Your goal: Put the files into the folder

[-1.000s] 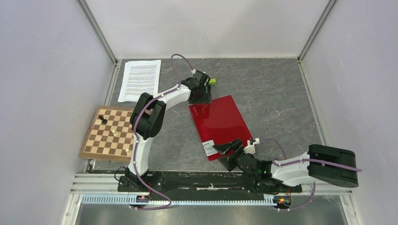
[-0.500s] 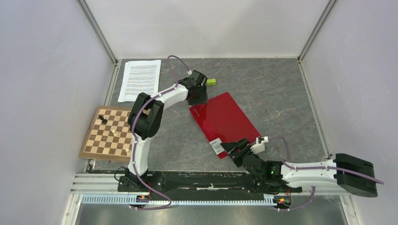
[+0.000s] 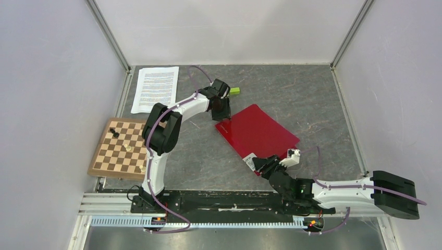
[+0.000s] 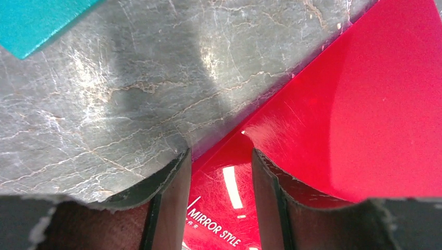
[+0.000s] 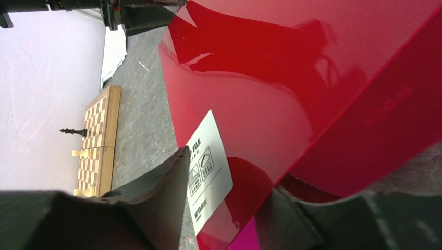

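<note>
The left gripper [image 4: 219,156] points down at the far corner of the folder [image 4: 365,104]. Its jaws stand partly open, one finger [image 4: 169,203] over the bare grey table [image 3: 312,94], the other on the red cover, and the folder's edge runs through the gap between them; they hold nothing

At the bottom of the right wrist view, the right gripper [image 5: 228,172] has its jaws partly apart around the folder's near corner. One finger lies across the white label [image 5: 208,172], the other sits under the glossy cover. The cover bows up off the red sheet beneath it. From this angle I cannot tell whether the jaws truly pinch the cover or only bracket it

Seen from above, the folder lies tilted in the middle of the frame, its far corner under the left gripper and its labelled corner at the right gripper, lower centre

A small green block [image 3: 235,90] sits just beyond the left gripper. The files [image 3: 155,88] lie flat at the upper left of the table, against the wall's rail, well apart from the folder and both grippers. Below them, at the left edge, rests the wooden chessboard [image 3: 122,151] with a black piece [image 3: 114,134] and some pale ones standing on it
</note>
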